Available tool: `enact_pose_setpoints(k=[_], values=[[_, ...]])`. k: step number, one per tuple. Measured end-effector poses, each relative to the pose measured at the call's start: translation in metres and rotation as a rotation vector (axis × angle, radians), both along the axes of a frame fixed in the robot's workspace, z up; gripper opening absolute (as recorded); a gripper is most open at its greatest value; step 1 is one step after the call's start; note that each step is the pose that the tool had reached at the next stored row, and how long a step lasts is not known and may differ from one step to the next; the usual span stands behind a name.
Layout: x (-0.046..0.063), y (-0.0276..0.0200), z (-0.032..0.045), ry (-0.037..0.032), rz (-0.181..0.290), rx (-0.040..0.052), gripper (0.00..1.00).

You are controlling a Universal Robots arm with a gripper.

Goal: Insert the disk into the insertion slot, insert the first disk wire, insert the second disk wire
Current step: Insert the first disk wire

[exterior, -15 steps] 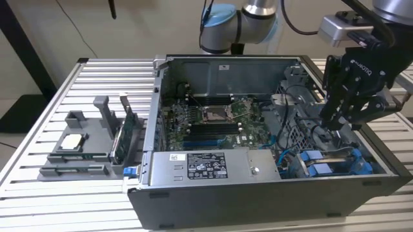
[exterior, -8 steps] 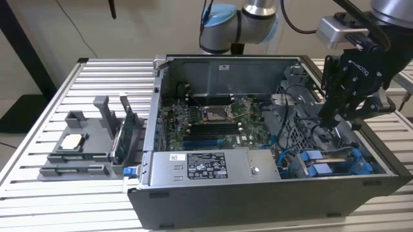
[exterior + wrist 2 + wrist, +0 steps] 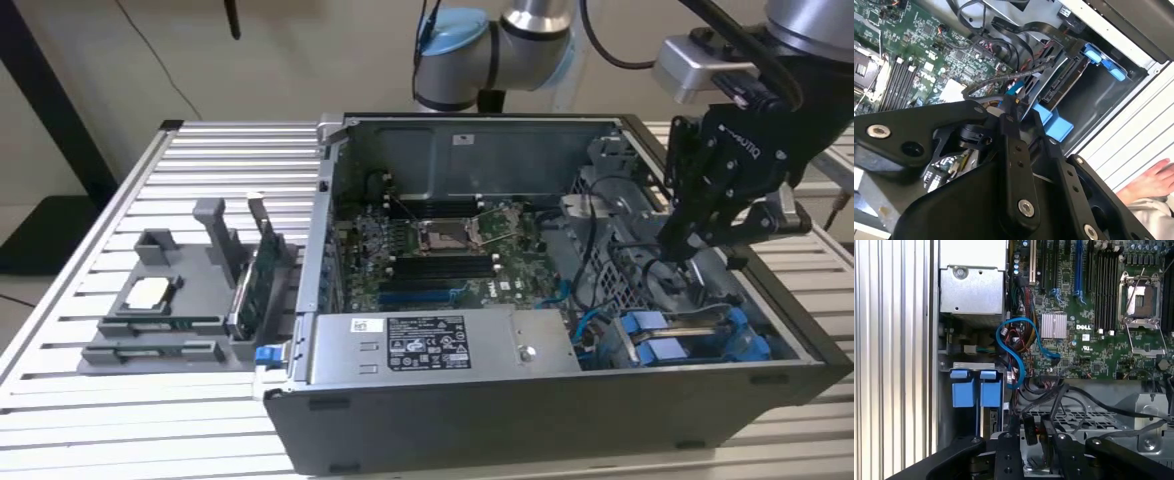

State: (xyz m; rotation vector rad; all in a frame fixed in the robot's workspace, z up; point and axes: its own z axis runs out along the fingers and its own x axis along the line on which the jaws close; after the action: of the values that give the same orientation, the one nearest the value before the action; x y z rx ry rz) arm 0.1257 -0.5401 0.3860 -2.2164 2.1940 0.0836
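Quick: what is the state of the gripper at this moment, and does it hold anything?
Gripper: partly open, holding a black wire connector between its fingertips.

You have on your list:
- gripper [image 3: 681, 248], black throughout
- arm joint [image 3: 461, 40], pale blue cap on silver
- computer case [image 3: 534, 430], dark grey
- motherboard [image 3: 441, 235], green with black and blue slots
- power-supply box [image 3: 427, 345], silver with a black-and-white label
- insertion slot [image 3: 694, 338], bright blue fittings
- cable [image 3: 1013, 352], blue
- parts tray [image 3: 147, 355], grey
- table [image 3: 134, 430], silver, ribbed in parallel slats
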Motion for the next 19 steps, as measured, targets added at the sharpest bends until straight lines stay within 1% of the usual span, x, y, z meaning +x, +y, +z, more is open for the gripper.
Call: enact_pose_setpoints(k=[1,2,6,7,14,19], values=[[0.0,0.0,0.0,0.0,0.0,0.0,0.29],[0.0,0.0,0.0,0.0,0.0,0.0001,0.21],[0.0,0.0,0.0,0.0,0.0,0.0003,0.21],[0.0,0.0,0.0,0.0,0.0,0.0004,0.19],[0.0002,-0.0004,-0.0013,0.0,0.0,0.0008,0.19],[0.0016,-0.002,-0.0028,0.0,0.0,-0.0028,0.19]])
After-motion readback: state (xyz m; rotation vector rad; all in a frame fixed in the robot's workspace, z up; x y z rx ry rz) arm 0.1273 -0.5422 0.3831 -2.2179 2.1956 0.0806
